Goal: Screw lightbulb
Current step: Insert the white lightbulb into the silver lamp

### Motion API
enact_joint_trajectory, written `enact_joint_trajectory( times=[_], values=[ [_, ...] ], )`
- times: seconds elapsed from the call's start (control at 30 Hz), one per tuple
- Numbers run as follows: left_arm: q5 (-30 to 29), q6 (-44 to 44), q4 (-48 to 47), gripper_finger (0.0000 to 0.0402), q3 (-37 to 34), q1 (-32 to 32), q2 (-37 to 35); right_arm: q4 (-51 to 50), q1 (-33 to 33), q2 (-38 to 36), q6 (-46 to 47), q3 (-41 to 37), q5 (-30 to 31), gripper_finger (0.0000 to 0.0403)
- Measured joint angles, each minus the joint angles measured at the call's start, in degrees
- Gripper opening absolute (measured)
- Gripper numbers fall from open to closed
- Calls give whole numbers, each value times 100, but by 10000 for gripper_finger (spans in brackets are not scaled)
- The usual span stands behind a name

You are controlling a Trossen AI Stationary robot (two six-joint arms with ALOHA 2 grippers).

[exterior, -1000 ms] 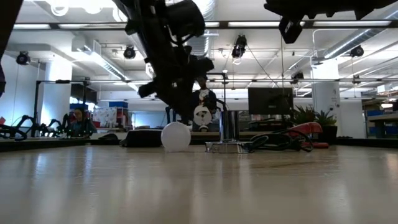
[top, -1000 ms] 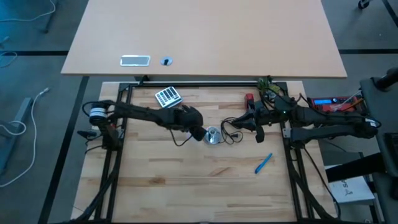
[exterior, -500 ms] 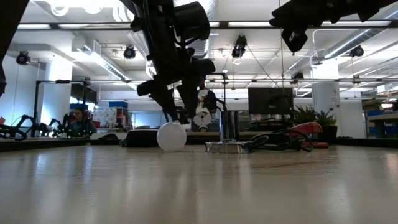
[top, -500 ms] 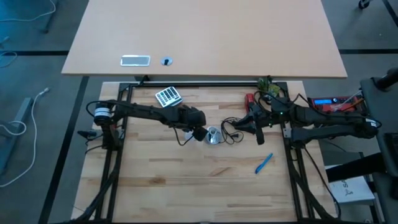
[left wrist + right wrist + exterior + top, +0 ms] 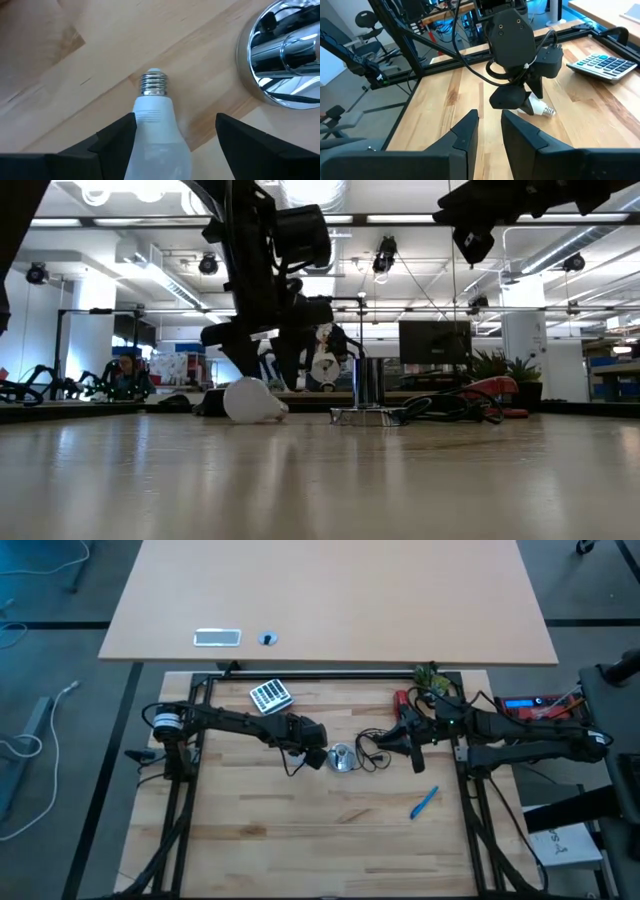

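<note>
Bulb (image 5: 157, 130) lies on its side on the counter (image 5: 330, 830), loose between the spread fingers of the left end effector (image 5: 175, 131), screw end toward the nearby socket (image 5: 285, 55). I'd judge a regrasp comes next, then upending it. Right end effector (image 5: 489, 131) waits above, fingers slightly apart, empty.

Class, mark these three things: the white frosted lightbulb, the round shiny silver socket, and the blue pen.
White frosted lightbulb (image 5: 152, 125), left wrist view, white neck.
Round shiny silver socket (image 5: 282, 60), left wrist view, chrome dome.
Blue pen (image 5: 424, 803), high view, mid-barrel.
</note>
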Motion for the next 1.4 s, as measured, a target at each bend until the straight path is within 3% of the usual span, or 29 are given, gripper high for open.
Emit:
enact_joint_trajectory(
  times=[0.27, 0.67, 0.87, 1.03, 1.27, 1.4],
  values=[
    [75, 148, -22, 239, -114, -32, 0, -36, 0, 0, 8, 0, -1, 68],
    [67, 153, 401, 212, -724, -114, 0, -57, 0, 0, 28, 0, 1, 86],
    [62, 368, 506, 163, -804, -143, -10, -56, 0, 0, 8, 0, 1, 80],
    [67, 1078, 479, 135, -599, -308, -11, -55, 0, 0, -83, 0, 3, 67],
    [109, 2716, 193, 164, 25, -695, -14, -117, 0, 0, -201, 0, 5, 50],
    [118, 3648, 165, 156, 499, -927, -76, -241, 0, 49, -337, 0, 3, 48]
  ],
)
